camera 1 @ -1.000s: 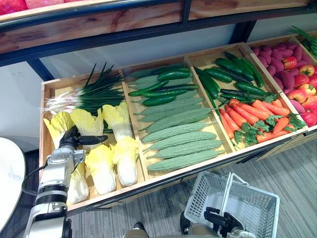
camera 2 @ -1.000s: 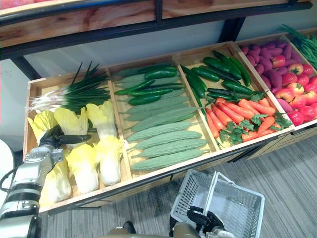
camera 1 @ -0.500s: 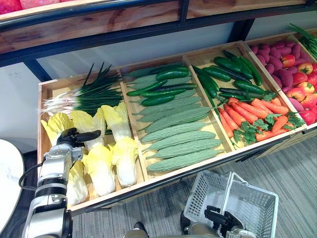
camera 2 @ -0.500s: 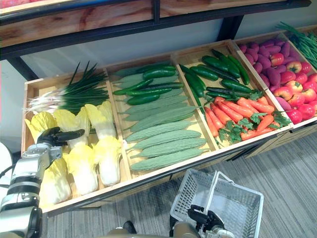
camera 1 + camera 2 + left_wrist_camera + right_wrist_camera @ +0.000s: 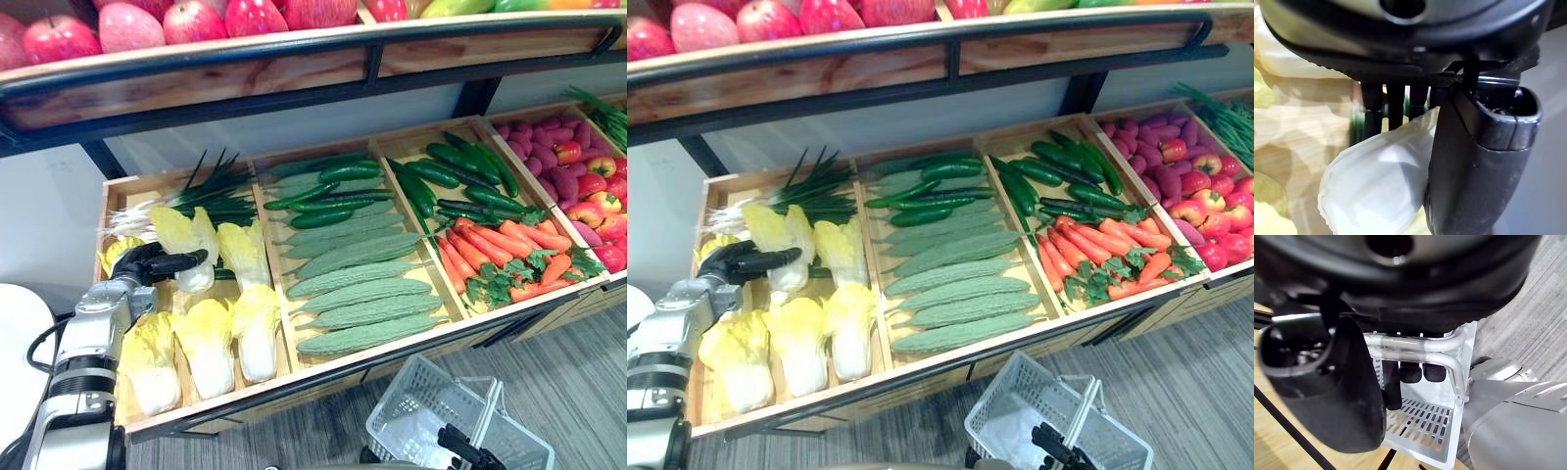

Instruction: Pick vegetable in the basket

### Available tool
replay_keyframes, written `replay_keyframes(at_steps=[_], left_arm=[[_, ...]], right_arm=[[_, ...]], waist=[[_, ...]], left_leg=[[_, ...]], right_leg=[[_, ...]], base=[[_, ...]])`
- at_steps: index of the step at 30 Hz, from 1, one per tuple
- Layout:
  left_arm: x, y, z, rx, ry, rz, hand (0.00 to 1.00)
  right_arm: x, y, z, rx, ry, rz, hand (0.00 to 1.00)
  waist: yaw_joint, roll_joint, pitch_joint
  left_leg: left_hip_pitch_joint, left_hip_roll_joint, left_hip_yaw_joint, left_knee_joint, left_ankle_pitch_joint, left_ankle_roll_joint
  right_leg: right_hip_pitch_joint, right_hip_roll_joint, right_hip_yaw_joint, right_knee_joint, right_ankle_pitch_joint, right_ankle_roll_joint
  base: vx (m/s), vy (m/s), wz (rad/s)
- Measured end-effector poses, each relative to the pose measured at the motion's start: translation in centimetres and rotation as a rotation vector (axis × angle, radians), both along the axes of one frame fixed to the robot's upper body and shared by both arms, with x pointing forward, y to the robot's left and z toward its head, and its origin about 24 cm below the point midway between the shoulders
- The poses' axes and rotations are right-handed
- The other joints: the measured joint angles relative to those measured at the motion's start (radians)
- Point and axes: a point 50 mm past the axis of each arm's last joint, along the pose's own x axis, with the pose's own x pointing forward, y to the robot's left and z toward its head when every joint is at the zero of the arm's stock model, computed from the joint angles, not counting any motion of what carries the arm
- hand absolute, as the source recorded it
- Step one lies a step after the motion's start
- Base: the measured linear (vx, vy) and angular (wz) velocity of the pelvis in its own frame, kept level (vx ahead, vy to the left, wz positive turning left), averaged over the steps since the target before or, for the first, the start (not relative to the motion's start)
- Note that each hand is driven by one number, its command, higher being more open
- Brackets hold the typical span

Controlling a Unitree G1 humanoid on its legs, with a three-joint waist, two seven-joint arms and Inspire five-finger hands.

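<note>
My left hand (image 5: 145, 262) hovers over the left crate (image 5: 110, 191) of pale yellow cabbages. Its fingers (image 5: 184, 261) lie straight across the lower part of a back-row cabbage (image 5: 186, 235). In the left wrist view that cabbage's white base (image 5: 1376, 186) sits between the thumb (image 5: 1476, 161) and the straight fingers (image 5: 1396, 105), touching the thumb. The white wire basket (image 5: 411, 433) hangs low in front of the stand. My right hand (image 5: 460, 446) is curled round its handle bars (image 5: 1415, 345).
Green onions (image 5: 211, 191) lie behind the cabbages. The neighbouring crates hold bitter gourds (image 5: 362, 294), cucumbers (image 5: 460, 162), carrots (image 5: 500, 240) and purple and red produce (image 5: 578, 171). A shelf rail with apples (image 5: 196, 20) overhangs the crates. A white round tabletop (image 5: 20, 343) stands at the left.
The whole view has shifted, now showing the apple shelf. My left hand has edged slightly toward the back-row cabbage with its fingers still straight. The basket stays in my right hand.
</note>
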Motion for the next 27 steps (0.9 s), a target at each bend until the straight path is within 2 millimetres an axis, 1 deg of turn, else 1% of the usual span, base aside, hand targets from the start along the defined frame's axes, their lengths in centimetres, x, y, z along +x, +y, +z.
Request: replay_keyframes(at_steps=[1, 4, 6, 11, 13, 17, 22, 23, 24, 26, 27], left_arm=[[-0.1, -0.6, 0.3, -0.018, -0.021, -0.043, 0.00], [0.0, -1.7, 0.6, -0.025, -0.042, -0.114, 0.00], [-0.1, -3.1, 0.9, -0.032, -0.059, -0.191, 0.00], [-0.1, -5.9, 1.6, -0.055, -0.109, -0.312, 0.00], [-0.2, -7.4, 1.7, -0.090, -0.125, -0.368, 0.00], [-0.2, -9.5, 1.1, -0.138, -0.123, -0.411, 0.00], [-1.4, -12.3, -0.5, -0.234, -0.092, -0.467, 0.00], [-1.7, -13.1, -1.0, -0.253, -0.080, -0.487, 0.00], [-1.8, -13.5, -1.2, -0.262, -0.072, -0.498, 0.00], [-2.0, -15.0, -2.0, -0.297, -0.037, -0.533, 0.00], [-2.0, -15.3, -2.2, -0.307, -0.033, -0.540, 0.00]], right_arm=[[-0.4, 0.3, -0.1, 0.010, 0.000, -0.021, 0.00], [-0.7, 0.5, -0.2, 0.017, 0.005, -0.027, 0.00], [-1.0, 0.6, -0.3, 0.021, 0.011, -0.031, 0.00], [-1.5, 1.2, -0.6, 0.025, 0.029, -0.041, 0.00], [-1.5, 1.3, -0.6, 0.028, 0.033, -0.041, 0.00], [-1.8, 1.5, -0.8, 0.029, 0.052, -0.039, 0.00], [-2.2, 1.5, -0.8, 0.024, 0.067, -0.044, 0.00], [-2.3, 1.5, -0.9, 0.022, 0.070, -0.044, 0.00], [-2.4, 1.6, -0.9, 0.021, 0.071, -0.044, 0.00], [-2.4, 1.6, -0.9, 0.019, 0.071, -0.040, 0.00], [-2.4, 1.7, -0.9, 0.018, 0.070, -0.039, 0.00]], waist=[[0.000, -0.003, -0.020], [0.000, -0.007, -0.038], [0.001, -0.007, -0.061], [0.000, -0.010, -0.087], [0.000, -0.008, -0.099], [-0.001, -0.005, -0.114], [-0.006, 0.002, -0.130], [-0.005, 0.002, -0.133], [-0.005, 0.002, -0.134], [-0.006, 0.000, -0.138], [-0.007, 0.000, -0.138]], left_leg=[[-0.001, -0.001, 0.000, -0.007, 0.000, 0.000], [0.000, -0.005, -0.002, -0.019, 0.004, 0.004], [0.003, -0.009, -0.002, -0.030, 0.007, 0.006], [0.013, -0.014, -0.002, -0.036, 0.007, 0.006], [0.014, -0.016, -0.002, -0.036, 0.007, 0.006], [0.021, -0.016, -0.001, -0.037, 0.007, 0.006], [0.021, -0.016, 0.004, -0.037, 0.004, 0.007], [0.021, -0.016, 0.007, -0.036, 0.002, 0.007], [0.021, -0.016, 0.008, -0.035, 0.002, 0.007], [0.026, -0.015, 0.019, -0.031, -0.003, 0.005], [0.029, -0.015, 0.023, -0.029, -0.005, 0.005]], right_leg=[[0.001, 0.000, -0.001, -0.006, 0.000, 0.000], [0.002, -0.002, -0.004, -0.010, 0.000, 0.000], [0.004, -0.004, -0.006, -0.014, 0.002, 0.003], [0.020, -0.007, -0.007, -0.030, 0.005, 0.006], [0.023, -0.009, -0.006, -0.035, 0.007, 0.009], [0.032, -0.008, -0.007, -0.042, 0.008, 0.008], [0.033, -0.008, -0.003, -0.050, 0.013, 0.009], [0.033, -0.008, -0.001, -0.053, 0.015, 0.010], [0.033, -0.008, 0.000, -0.053, 0.015, 0.011], [0.034, -0.008, 0.009, -0.052, 0.016, 0.011], [0.034, -0.008, 0.012, -0.052, 0.016, 0.012]], base=[[-0.04, -0.001, 0.02], [-0.03, -0.004, 0.05], [-0.01, 0.003, 0.03], [0.00, 0.002, 0.01], [0.00, 0.000, 0.00], [0.00, 0.000, 0.00], [0.00, -0.002, -0.01], [-0.01, -0.009, -0.05], [-0.01, -0.010, -0.07], [-0.01, -0.010, -0.11], [-0.01, -0.008, -0.16]])
